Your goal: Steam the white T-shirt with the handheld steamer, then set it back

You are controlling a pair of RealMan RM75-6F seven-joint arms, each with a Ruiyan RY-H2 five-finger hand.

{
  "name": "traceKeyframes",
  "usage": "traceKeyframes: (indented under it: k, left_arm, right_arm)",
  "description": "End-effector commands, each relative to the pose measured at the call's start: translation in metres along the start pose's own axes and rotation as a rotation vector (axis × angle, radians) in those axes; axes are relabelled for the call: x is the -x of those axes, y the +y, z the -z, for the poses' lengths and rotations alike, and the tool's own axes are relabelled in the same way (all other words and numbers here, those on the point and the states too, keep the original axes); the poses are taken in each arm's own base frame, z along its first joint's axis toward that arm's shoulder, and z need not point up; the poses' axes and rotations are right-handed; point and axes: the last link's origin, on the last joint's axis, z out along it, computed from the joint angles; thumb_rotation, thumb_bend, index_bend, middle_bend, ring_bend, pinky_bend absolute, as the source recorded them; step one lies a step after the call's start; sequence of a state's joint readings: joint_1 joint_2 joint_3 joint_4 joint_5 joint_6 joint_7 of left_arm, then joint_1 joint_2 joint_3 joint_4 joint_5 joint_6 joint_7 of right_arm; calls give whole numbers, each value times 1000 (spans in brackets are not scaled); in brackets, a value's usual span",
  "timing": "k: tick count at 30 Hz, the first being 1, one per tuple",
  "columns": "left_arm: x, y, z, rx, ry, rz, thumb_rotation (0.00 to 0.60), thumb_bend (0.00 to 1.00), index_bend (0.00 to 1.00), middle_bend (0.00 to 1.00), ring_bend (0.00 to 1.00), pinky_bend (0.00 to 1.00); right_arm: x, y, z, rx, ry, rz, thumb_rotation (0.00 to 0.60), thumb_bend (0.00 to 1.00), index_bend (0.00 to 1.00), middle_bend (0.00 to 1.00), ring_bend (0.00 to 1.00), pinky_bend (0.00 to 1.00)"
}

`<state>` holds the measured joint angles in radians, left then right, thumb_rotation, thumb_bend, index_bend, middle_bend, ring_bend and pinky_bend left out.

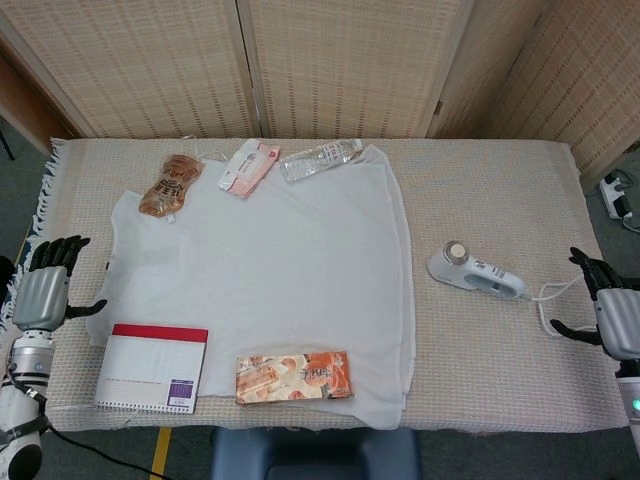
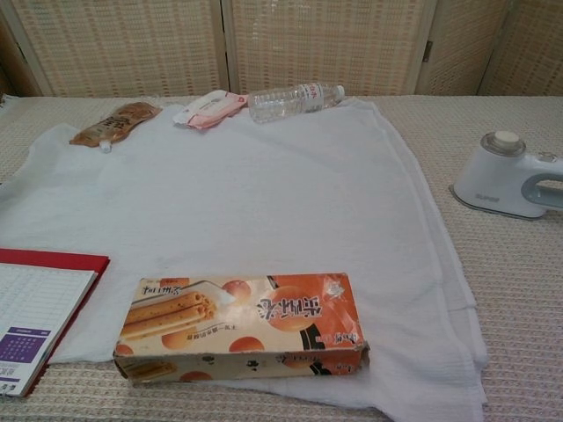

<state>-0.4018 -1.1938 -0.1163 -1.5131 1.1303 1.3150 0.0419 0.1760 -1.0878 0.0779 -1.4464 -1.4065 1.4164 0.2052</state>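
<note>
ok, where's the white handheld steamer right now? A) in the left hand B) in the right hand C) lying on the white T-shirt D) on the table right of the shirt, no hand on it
D: the white handheld steamer sits on the woven table cover right of the white T-shirt, with the right hand open at the table's edge, clear of it.

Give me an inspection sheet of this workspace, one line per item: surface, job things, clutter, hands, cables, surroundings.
Surface: table covered with a beige woven cloth, fringe at its left end.
Job things: white T-shirt spread flat; handheld steamer lying on the cloth to its right, not held.
Clutter: water bottle, pink packet and brown pouch along the shirt's far edge; snack box on its near edge; notebook at the near left.
Hands: left hand and right hand at the table ends, fingers apart, holding nothing.
Cables: steamer cord trailing right.
Surroundings: woven folding screen behind.
</note>
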Motion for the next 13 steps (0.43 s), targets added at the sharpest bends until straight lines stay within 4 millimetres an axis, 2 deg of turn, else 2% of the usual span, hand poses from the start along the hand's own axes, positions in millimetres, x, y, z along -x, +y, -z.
traceKeyframes:
  k: [1, 6, 9, 13]
  left_arm:
    - [-4, -16, 43, -30, 5, -18, 600, 120, 173, 151, 97, 33]
    - [-5, -19, 85, -22, 40, -34, 600, 124, 164, 146, 88, 23]
    - [-4, -20, 102, -20, 63, -61, 600, 125, 154, 140, 79, 21]
    - [-3, -16, 117, -7, 71, -51, 600, 124, 147, 137, 76, 20]
  right_arm:
    - [0, 0, 21, 6, -14, 0, 600, 1, 0, 69, 21, 227]
    - [2, -4, 40, 12, 18, -39, 600, 1, 0, 22, 0, 115]
    - [4, -1, 49, 41, 34, -51, 600, 1, 0, 5, 0, 75]
    - [7, 4, 54, 82, 42, -71, 600, 1, 0, 0, 0, 59]
